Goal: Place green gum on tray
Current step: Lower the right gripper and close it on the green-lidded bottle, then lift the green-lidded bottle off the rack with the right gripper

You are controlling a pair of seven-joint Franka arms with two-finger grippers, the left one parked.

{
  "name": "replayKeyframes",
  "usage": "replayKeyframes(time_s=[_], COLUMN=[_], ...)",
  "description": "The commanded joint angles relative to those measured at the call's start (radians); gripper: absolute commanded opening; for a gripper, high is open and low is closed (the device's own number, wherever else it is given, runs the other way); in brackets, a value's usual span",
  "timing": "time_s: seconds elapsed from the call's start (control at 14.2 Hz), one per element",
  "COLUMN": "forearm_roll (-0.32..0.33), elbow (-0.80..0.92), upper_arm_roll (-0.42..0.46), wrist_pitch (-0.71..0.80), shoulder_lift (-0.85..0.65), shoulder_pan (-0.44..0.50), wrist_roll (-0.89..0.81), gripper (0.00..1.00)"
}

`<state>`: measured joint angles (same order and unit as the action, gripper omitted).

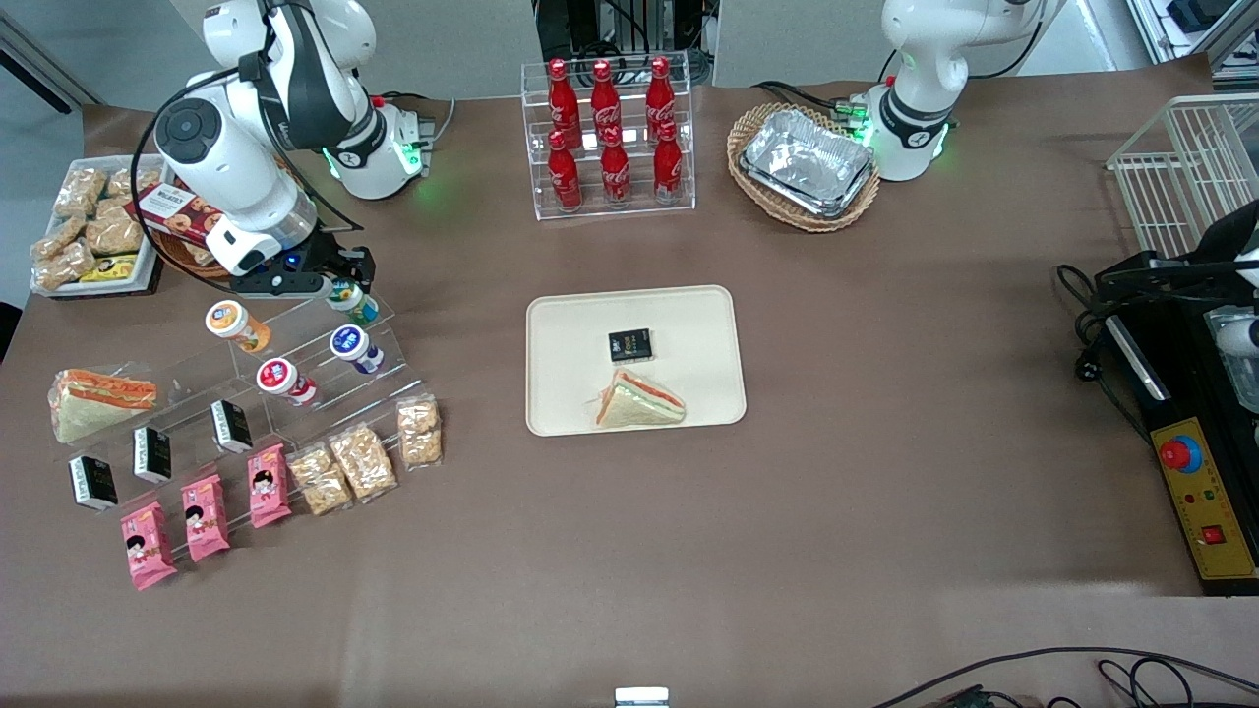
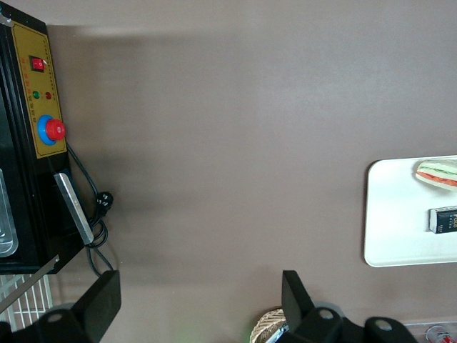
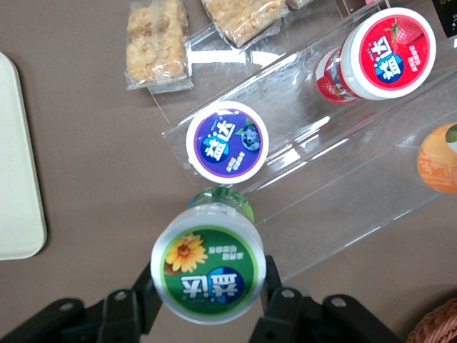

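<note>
— Green-lidded, is it, the thing in the claw (image 3: 207,296)?

— Yes. The small cylindrical green gum canister (image 3: 207,275), with a yellow flower on its round lid, is pinched between the 2 fingers (image 3: 275,304), still standing on the clear acrylic stepped display rack (image 1: 325,369) at the working arm's end of the tabletop (image 1: 885,393).

— What else is on that rack?

— 3 canisters: a blue-lidded canister (image 3: 227,141) just beside the green gum canister, a red-lidded canister (image 3: 388,53) and an orange-lidded canister (image 1: 233,323).

— And the tray?

— The large flat cream-beige rectangular tray (image 1: 570,334) lies mid-tabletop, well apart from the claw. On it are a small black packet (image 1: 629,345) and a wrapped triangular sandwich (image 1: 637,403), nearer the front camera. Its end toward the working arm is bare, and brown tabletop lies open between rack and tray.
</note>
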<state>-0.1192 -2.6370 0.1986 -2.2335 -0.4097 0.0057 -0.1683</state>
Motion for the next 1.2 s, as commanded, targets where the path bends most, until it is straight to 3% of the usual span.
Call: replayKeyframes(time_s=[0.0,0.14,0.35,0.63,0.85,1.13], forearm_roll=[-0.020,-0.020,-0.020,-0.020,-0.031,-0.106], elbow=[0.009,0.041,0.144,0.346,0.495,0.624], upper_arm_roll=[-0.022,-0.050,-0.114,-0.105,-0.038,0.112], wrist_pitch=[0.029,0.133,0.320,0.509,0.600,0.629], shoulder_lift=[-0.039,-0.101,-0.136,-0.121,-0.063,0.003], shoulder_pan=[-0.007,-0.007,-0.007,0.000,0.000,0.000], wrist_roll=[0.035,0.102,0.125,0.107,0.075,-0.143], gripper=[0.27,0.19,0.17,0.16,0.15,0.14])
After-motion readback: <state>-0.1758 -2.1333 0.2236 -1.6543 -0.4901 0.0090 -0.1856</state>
